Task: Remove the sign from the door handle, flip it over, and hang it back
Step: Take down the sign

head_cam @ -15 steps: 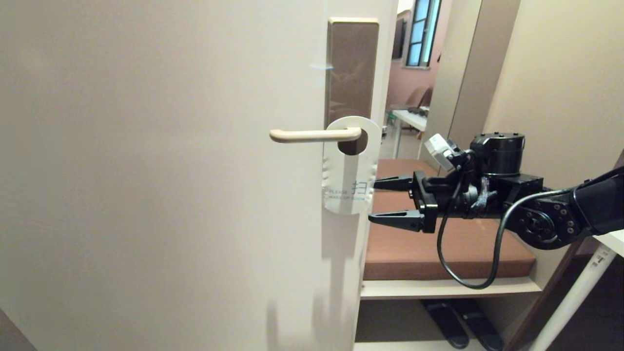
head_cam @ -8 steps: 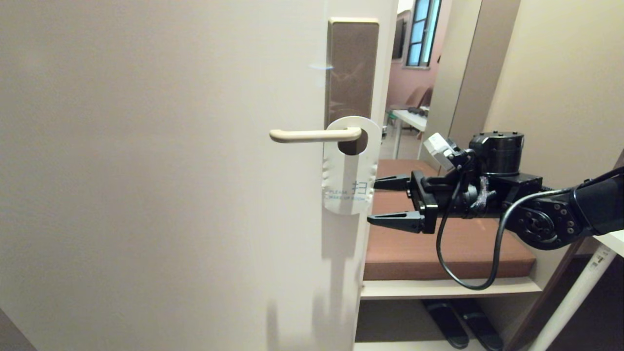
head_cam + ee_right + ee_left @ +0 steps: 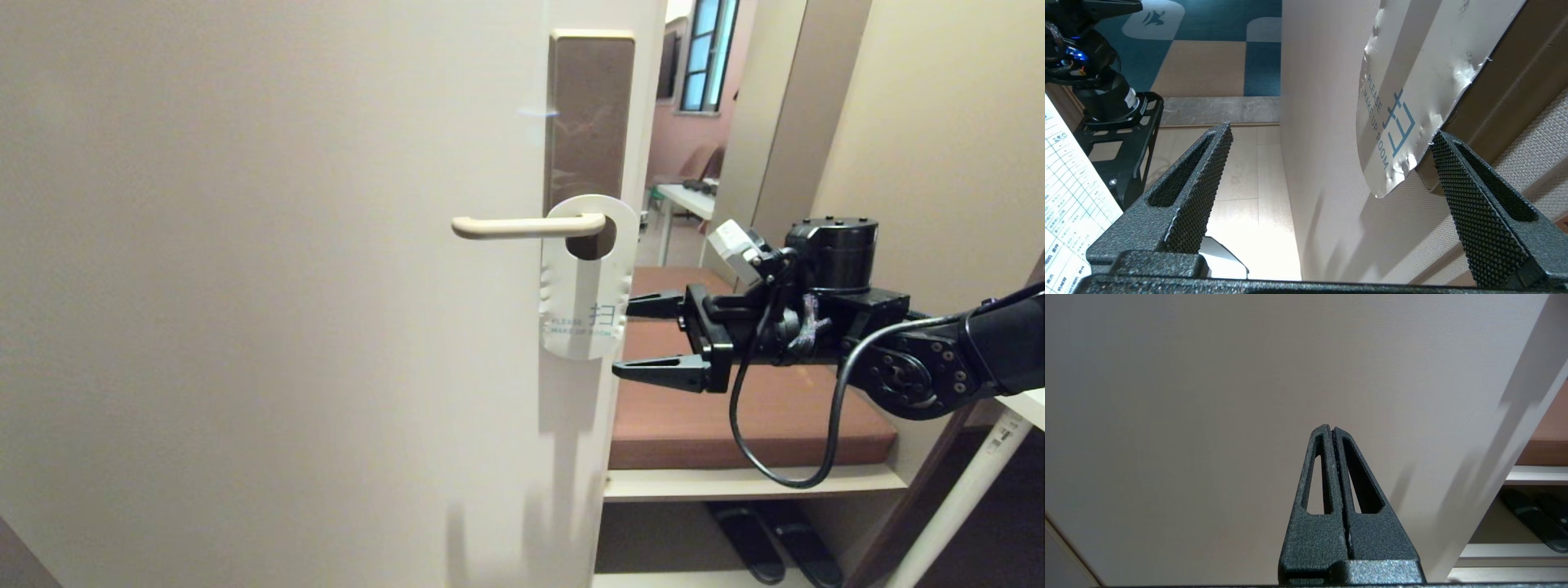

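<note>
The sign [image 3: 584,286] hangs by its oval hole on the cream door handle [image 3: 522,226], white "PLEASE MAKE UP ROOM" side facing out, in front of the brown plate [image 3: 589,114]. My right gripper [image 3: 622,338] points level at the sign's lower right edge, open wide, with its fingertips just short of the card. In the right wrist view the sign [image 3: 1412,94] hangs ahead between the spread fingers of the right gripper [image 3: 1331,130], untouched. My left gripper [image 3: 1331,429] is shut and empty, facing the plain door low down.
The door [image 3: 286,286] stands ajar. Past its edge is a bench with a brown cushion [image 3: 751,408] and dark slippers [image 3: 775,547] beneath. A white table leg [image 3: 963,498] slants at the lower right. The robot's base [image 3: 1106,102] and a printed sheet [image 3: 1065,196] show in the right wrist view.
</note>
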Available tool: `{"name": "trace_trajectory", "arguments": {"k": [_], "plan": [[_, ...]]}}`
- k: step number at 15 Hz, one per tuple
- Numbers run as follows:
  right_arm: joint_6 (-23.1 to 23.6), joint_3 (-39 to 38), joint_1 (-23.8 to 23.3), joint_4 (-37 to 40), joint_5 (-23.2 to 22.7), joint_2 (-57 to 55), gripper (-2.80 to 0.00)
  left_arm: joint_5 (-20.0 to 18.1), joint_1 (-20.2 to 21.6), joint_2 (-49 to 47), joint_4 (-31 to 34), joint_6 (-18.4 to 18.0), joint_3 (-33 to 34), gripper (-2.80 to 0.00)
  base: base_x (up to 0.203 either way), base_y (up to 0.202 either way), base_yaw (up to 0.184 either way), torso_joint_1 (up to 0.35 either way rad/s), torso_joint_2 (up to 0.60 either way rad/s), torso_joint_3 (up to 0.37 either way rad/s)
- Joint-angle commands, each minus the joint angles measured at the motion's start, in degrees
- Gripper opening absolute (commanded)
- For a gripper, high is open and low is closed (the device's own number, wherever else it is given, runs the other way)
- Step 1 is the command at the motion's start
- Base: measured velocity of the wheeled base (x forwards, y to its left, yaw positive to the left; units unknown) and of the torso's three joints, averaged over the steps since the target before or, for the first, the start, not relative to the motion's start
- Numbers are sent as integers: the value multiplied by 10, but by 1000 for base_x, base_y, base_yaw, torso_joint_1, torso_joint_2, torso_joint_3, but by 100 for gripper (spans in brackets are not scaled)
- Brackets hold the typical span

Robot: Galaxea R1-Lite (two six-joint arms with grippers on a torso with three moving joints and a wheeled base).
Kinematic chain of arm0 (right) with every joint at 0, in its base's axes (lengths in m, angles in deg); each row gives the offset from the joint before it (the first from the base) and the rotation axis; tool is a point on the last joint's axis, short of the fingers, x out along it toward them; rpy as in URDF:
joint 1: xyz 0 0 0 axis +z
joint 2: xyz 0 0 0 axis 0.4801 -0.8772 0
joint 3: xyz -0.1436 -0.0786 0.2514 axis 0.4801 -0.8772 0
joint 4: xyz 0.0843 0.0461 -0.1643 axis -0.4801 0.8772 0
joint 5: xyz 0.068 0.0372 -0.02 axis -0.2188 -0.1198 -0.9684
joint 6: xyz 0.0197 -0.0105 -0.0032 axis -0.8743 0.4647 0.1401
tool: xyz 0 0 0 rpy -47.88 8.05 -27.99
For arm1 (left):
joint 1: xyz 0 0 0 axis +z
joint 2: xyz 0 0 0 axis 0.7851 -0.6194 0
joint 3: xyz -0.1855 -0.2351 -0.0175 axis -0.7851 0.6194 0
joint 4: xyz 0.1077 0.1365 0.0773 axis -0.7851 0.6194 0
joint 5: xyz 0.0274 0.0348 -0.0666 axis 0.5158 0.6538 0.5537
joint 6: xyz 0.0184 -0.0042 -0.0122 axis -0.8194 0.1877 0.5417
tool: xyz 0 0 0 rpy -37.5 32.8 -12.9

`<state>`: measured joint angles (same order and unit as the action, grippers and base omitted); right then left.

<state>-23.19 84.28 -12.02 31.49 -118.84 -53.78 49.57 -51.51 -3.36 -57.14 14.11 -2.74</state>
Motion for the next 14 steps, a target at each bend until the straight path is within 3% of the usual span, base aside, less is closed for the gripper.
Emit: {"name": "trace_trajectory", "arguments": {"k": [1, 14], "plan": [[1, -2, 1, -2, -11, 4, 0, 0, 0, 0, 0, 0, 0, -280, 0, 0, 0, 0, 0, 0], [0, -4, 27, -2, -13, 10, 0, 0, 0, 0, 0, 0, 0, -280, 0, 0, 0, 0, 0, 0]]}}
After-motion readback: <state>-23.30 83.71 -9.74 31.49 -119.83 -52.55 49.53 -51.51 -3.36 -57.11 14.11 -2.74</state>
